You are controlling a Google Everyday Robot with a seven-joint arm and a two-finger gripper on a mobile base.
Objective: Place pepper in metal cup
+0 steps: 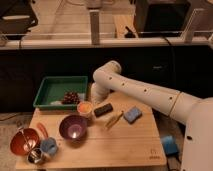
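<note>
Slim red-orange pepper (42,131) — lying loose on the light wooden bench (125,147), left side, in the gap between the copper-red bowl (22,141) and the round purple bowl (73,127). The small shiny metal cup (36,157) stands at the bench's front-left corner, just in front of the pepper and beside a light-blue cup (49,146).

Behind the purple bowl you have a round orange cup (85,107). To its right lie a dark rectangular block (103,110), a thin yellowish stick (115,120) and a blue sponge (132,114). A green plastic tray (52,90) sits at the back left with a dark clustered item (72,97) in it.

The gripper (95,100) hangs at the end of the white arm (145,92), just behind the orange cup and well apart from the pepper — whether its jaws are open or closed, you cannot tell.
</note>
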